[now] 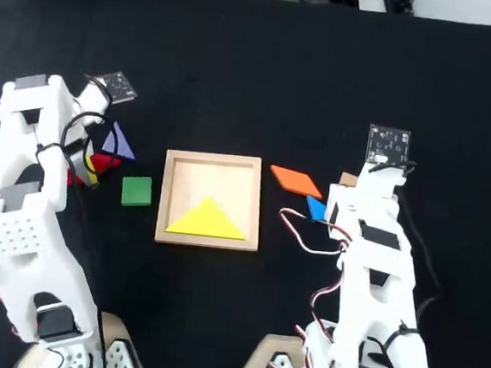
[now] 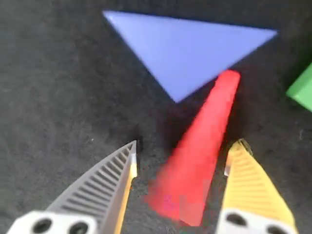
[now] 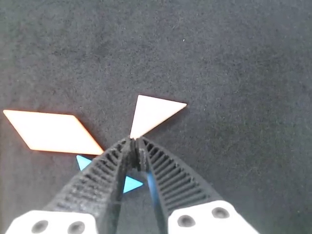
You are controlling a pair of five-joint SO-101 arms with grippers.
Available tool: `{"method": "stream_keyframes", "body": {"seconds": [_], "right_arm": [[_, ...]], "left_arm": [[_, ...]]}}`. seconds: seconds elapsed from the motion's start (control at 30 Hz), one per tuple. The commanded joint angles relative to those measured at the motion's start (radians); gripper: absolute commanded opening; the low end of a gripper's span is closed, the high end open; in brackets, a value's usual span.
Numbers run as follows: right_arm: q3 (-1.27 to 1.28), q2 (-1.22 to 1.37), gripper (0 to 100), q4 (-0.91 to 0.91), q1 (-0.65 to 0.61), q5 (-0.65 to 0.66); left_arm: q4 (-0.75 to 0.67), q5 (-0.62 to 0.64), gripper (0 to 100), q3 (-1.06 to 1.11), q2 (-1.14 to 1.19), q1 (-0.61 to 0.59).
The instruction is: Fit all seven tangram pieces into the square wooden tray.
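Observation:
The square wooden tray (image 1: 168,196) lies mid-table with a yellow triangle (image 1: 207,219) inside it. My left gripper (image 2: 186,146) (image 1: 90,167) is open, and a red piece (image 2: 200,151) (image 1: 103,162) stands tilted between its fingers, closer to the yellow finger (image 2: 248,180). Just beyond it lies a purple-blue triangle (image 2: 190,51) (image 1: 122,142). A green square (image 1: 136,191) (image 2: 303,88) rests left of the tray. My right gripper (image 3: 134,144) is shut, its tips at a corner of a pale triangle (image 3: 152,113). An orange parallelogram (image 3: 51,130) (image 1: 296,181) and a blue triangle (image 3: 130,184) (image 1: 315,208) lie beside it.
Black cloth covers the table (image 1: 256,72). Both white arm bodies (image 1: 25,215) (image 1: 375,283) stand along the near edge on either side of the tray. A small circuit board (image 1: 388,144) sits on the right arm's wrist.

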Motion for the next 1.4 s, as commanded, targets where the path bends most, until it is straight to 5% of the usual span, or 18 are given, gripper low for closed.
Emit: {"method": "stream_keyframes", "body": {"seconds": [0.0, 0.43, 0.73, 1.17, 1.37], "right_arm": [[-0.005, -0.019, 1.1, -0.018, -0.020, 0.011], [-0.005, -0.019, 1.1, -0.018, -0.020, 0.011], [-0.005, -0.019, 1.1, -0.020, -0.020, 0.011], [-0.005, -0.019, 1.1, -0.020, -0.021, 0.011], [-0.010, -0.027, 1.1, -0.015, 0.021, 0.003]], "left_arm": [[-0.018, 0.048, 28, -0.035, -0.009, 0.012], [0.057, 0.054, 27, -0.045, -0.009, 0.024], [0.075, 0.052, 4, -0.045, -0.012, 0.031], [0.511, 0.066, 3, -0.116, -0.321, 0.084], [0.516, 0.555, 3, -0.028, -0.552, 0.308]]}}
